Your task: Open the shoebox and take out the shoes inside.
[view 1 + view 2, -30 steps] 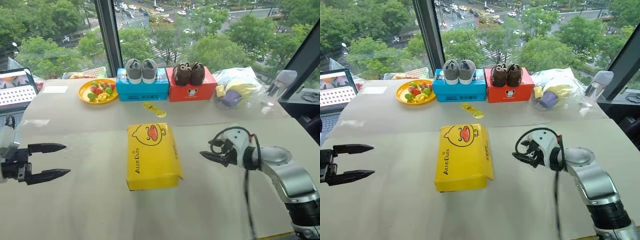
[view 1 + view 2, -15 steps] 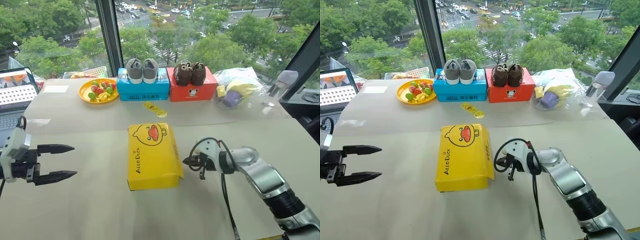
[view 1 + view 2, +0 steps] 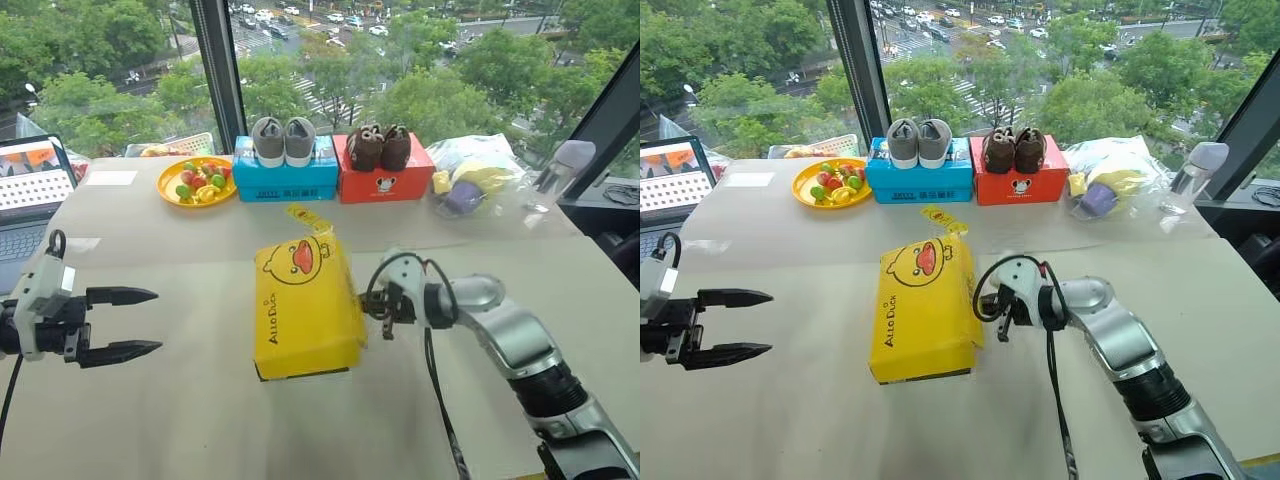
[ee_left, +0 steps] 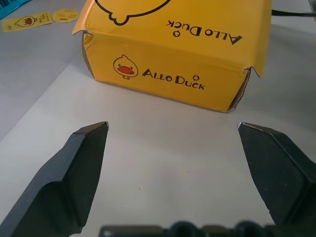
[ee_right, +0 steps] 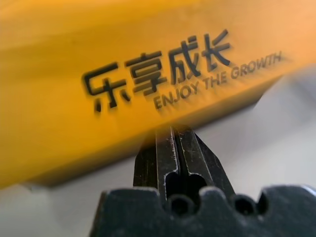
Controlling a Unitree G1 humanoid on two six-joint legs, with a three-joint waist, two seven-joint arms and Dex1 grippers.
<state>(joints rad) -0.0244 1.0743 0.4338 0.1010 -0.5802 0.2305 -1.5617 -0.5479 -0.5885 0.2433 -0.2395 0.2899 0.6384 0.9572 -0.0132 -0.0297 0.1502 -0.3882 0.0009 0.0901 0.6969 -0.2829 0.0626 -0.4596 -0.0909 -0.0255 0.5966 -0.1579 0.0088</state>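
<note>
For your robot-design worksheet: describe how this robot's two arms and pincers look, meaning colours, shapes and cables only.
The right arm is a silver-grey metal tube with a black ribbed section near its base. A black cable loops around its white wrist. The right pincer has two slim black tapered fingers. The left pincer has two pointed black wedge-shaped fingers on a white wrist block with a black cable.

Your left gripper (image 3: 135, 322) has two long black fingers that taper to points, mounted on a black base behind which sits a white block-shaped housing. A thin black cable loops above that housing. In the left wrist view the fingers (image 4: 74, 173) look matte and faceted, with a black bar of rounded knuckles between them. Your right arm (image 3: 520, 345) is a run of silver-grey segments ending in a black ribbed joint, with black cables looping around the wrist. The right gripper (image 5: 175, 148) has black fingers with grooved inner faces above a scalloped black base.
</note>
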